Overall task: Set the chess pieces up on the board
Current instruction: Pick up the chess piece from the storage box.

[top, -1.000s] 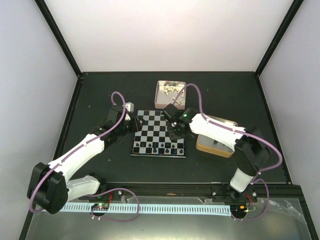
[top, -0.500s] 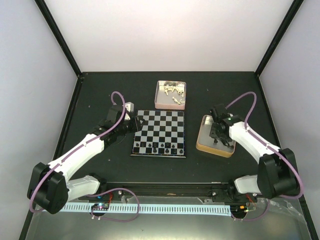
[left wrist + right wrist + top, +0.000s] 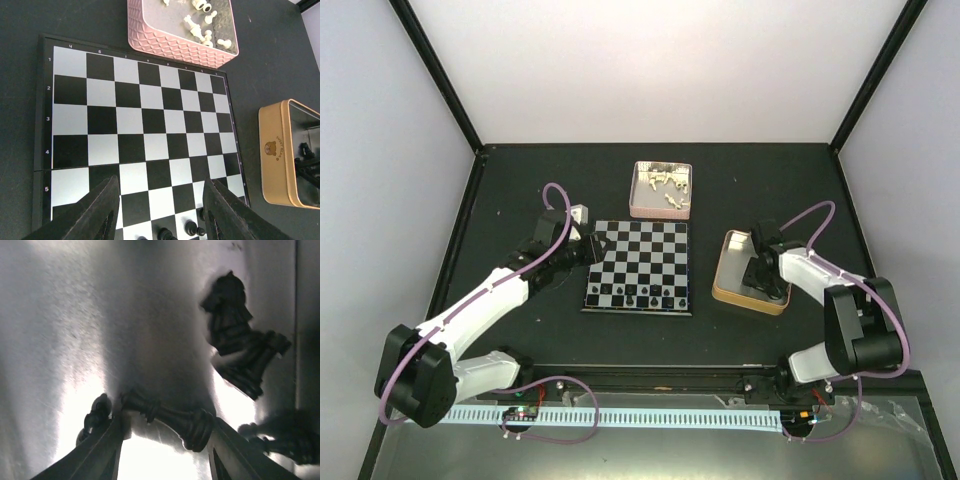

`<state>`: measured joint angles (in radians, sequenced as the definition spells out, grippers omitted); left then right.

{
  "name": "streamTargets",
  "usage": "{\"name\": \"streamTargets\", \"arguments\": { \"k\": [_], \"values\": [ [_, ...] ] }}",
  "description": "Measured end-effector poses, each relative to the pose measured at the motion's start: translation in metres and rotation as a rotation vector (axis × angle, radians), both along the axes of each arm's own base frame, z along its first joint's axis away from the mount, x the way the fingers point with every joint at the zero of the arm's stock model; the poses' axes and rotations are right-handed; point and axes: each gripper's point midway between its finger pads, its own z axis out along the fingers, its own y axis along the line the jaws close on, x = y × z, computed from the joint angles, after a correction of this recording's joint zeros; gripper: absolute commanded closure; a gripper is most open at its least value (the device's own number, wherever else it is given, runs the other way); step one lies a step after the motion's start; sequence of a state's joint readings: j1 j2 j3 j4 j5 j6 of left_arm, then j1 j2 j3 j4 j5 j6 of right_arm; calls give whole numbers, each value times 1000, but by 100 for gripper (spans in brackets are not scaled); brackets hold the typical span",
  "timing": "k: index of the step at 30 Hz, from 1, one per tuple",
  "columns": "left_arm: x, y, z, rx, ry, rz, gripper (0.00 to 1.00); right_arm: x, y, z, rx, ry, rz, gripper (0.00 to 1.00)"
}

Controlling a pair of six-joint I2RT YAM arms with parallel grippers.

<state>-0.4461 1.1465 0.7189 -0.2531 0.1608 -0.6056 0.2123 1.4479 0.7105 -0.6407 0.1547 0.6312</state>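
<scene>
The board (image 3: 640, 252) lies mid-table, with a few black chess pieces (image 3: 638, 297) along its near row. My left gripper (image 3: 592, 247) hovers over the board's left edge, open and empty (image 3: 161, 180); black pieces (image 3: 190, 228) stand just beyond its fingers. My right gripper (image 3: 757, 272) is down inside the gold tin (image 3: 725, 288). It is open, and a black piece (image 3: 170, 416) lies lengthwise between its fingertips on the tin floor. A black knight (image 3: 232, 325) lies beyond, and another black piece (image 3: 97, 414) sits by the left finger. The white pieces (image 3: 665, 185) lie in the pink tin (image 3: 638, 205).
The pink tin (image 3: 170, 42) stands just behind the board's far edge. The gold tin (image 3: 272, 150) sits to the board's right. A small white block (image 3: 580, 213) rests near my left wrist. Black frame rails border the dark table.
My right arm swung from the board's middle over to the gold tin, dropped into it, and its jaws spread wider. The left arm stayed put.
</scene>
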Motion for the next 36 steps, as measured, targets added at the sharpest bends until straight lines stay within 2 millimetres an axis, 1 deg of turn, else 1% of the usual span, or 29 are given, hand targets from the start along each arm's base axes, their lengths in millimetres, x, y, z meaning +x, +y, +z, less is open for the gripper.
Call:
{"name": "streamTargets", "arguments": {
  "k": [3,5,11,13,17,19,23,27,30,34,36],
  "values": [
    [0,0,-1,1,3,0,52,8,4,0,20,-23,5,64],
    [0,0,-2,3,7,0,52,15,6,0,34,-43,7,67],
    [0,0,-3,3,7,0,52,41,10,2,38,-85,23,69],
    [0,0,-3,4,8,0,52,50,12,3,39,-99,28,67],
    [1,0,-5,7,14,0,53,64,13,8,30,-121,39,57],
    [1,0,-5,8,15,0,52,68,11,11,15,-133,41,54],
    [1,0,-6,9,15,-1,52,69,7,11,-18,-128,54,53],
    [1,0,-8,11,21,-1,52,69,5,2,-37,-88,79,53],
    [1,0,-9,13,24,-1,52,75,3,4,-47,-95,88,52],
    [1,0,-9,14,23,-2,52,81,-2,4,-62,-90,87,47],
    [1,0,-9,14,23,-2,52,83,-5,4,-66,-89,82,49]
  ]
}}
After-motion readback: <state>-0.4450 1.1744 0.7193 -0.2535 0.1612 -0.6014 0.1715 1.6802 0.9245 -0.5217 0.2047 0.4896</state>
